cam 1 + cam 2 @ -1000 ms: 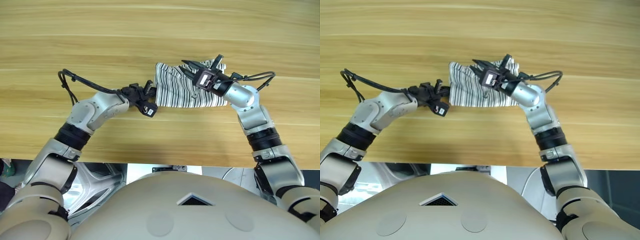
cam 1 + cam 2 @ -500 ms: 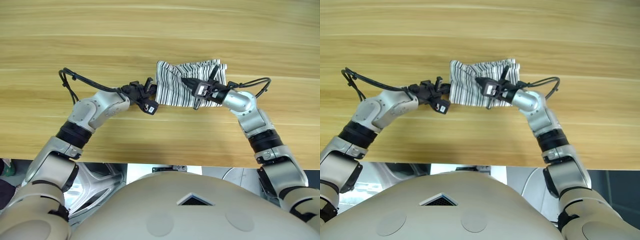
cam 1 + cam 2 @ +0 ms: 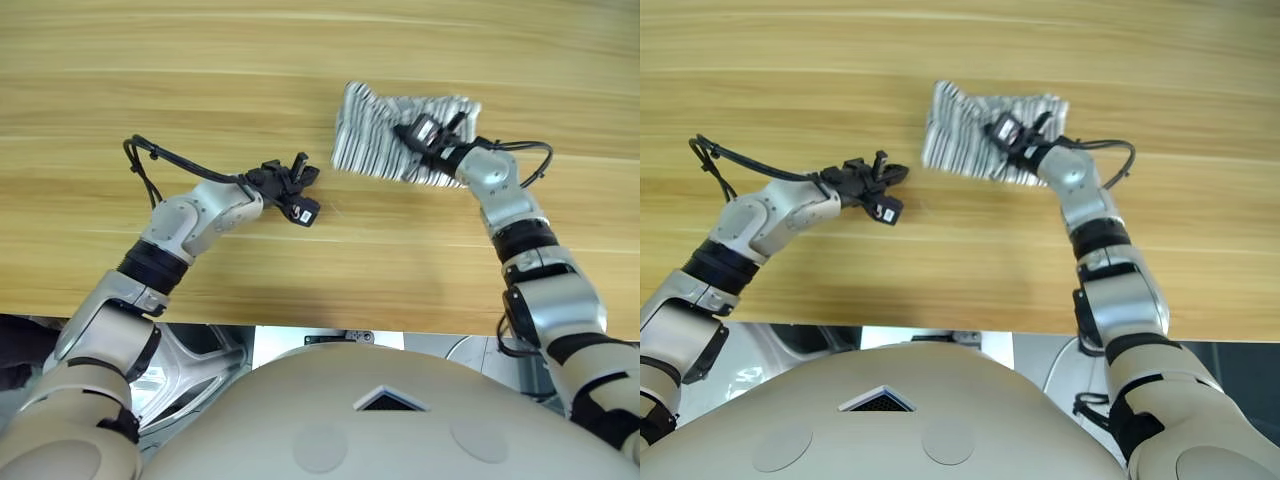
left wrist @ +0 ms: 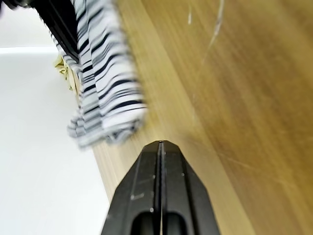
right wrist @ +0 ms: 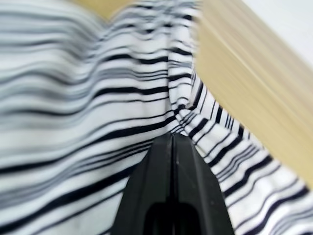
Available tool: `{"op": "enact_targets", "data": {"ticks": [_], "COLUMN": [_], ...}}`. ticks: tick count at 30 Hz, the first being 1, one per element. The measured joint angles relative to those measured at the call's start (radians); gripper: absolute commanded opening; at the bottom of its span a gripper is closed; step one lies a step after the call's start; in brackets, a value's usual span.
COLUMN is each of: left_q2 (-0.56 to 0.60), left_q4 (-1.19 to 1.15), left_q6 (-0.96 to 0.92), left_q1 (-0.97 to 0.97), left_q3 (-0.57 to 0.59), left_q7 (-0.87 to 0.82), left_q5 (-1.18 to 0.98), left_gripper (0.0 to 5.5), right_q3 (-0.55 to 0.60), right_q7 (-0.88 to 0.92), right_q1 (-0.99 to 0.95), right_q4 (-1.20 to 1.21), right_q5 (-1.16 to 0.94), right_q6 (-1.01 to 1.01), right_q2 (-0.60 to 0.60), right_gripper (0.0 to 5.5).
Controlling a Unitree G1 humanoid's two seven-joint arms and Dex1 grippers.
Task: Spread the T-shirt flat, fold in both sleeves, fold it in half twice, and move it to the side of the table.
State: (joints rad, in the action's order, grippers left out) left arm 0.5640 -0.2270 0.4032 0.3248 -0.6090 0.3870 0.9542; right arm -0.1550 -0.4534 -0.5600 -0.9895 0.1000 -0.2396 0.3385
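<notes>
1. The T-shirt (image 3: pixel 372 132), white with dark stripes, is seen folded into a compact, roughly rectangular bundle on the wooden worktop (image 3: pixel 200 60). It lies right of centre in the upper part of the left eye view.
2. The bundle's left edge is blurred, so it cannot be told whether that edge rests on the wood or is lifted.
3. In its own wrist view, the right pincer (image 5: pixel 172 139) is shown with its two black fingers pressed together and no gap between them. The tips are set into a crease where the striped cloth gathers, and the cloth is nipped there.
4. In the head views, the right pincer is placed over the right half of the bundle. Its forearm runs down toward the lower right of the frame.
5. In its own wrist view, the left pincer (image 4: pixel 160 147) is shown with its fingers closed flat against each other. Nothing is held between them.
6. In the left eye view, the left pincer is found just left of centre, over bare wood. It is below and to the left of the T-shirt's lower left corner, near it but apart from it.
7. In the left wrist view, the striped edge of the bundle is seen beyond the closed tips, with no contact made. Pale scratches (image 4: pixel 215 27) are marked on the wood in the upper right of that frame.
</notes>
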Motion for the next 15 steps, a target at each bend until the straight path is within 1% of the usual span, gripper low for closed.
{"op": "enact_targets", "data": {"ticks": [3,6,9,11,15], "left_q2": [-0.019,-0.038,-0.051,-0.053,-0.052], "left_q4": [-0.012,-0.039,-0.070,-0.073,-0.079], "left_q6": [-0.019,-0.041,-0.064,-0.077,-0.082], "left_q1": [0.004,0.008,-0.002,-0.017,-0.046], "left_q3": [-0.001,0.003,0.032,0.045,0.073], "left_q7": [-0.021,-0.069,-0.123,-0.159,-0.214], "left_q5": [0.000,-0.010,-0.048,-0.068,-0.105], "left_gripper": [0.00,0.00,0.00,0.00,0.00], "right_q3": [0.173,0.371,0.541,0.619,0.707], "right_q7": [0.111,0.275,0.417,0.501,0.623], "right_q1": [-0.085,-0.136,-0.154,-0.159,-0.159], "right_q4": [-0.165,-0.288,-0.326,-0.332,-0.334], "right_q5": [-0.129,-0.268,-0.386,-0.437,-0.473], "right_q6": [0.110,0.210,0.265,0.275,0.254], "right_q2": [0.002,0.063,0.095,0.105,0.122], "right_gripper": [0.03,0.03,0.03,0.03,0.03]}}
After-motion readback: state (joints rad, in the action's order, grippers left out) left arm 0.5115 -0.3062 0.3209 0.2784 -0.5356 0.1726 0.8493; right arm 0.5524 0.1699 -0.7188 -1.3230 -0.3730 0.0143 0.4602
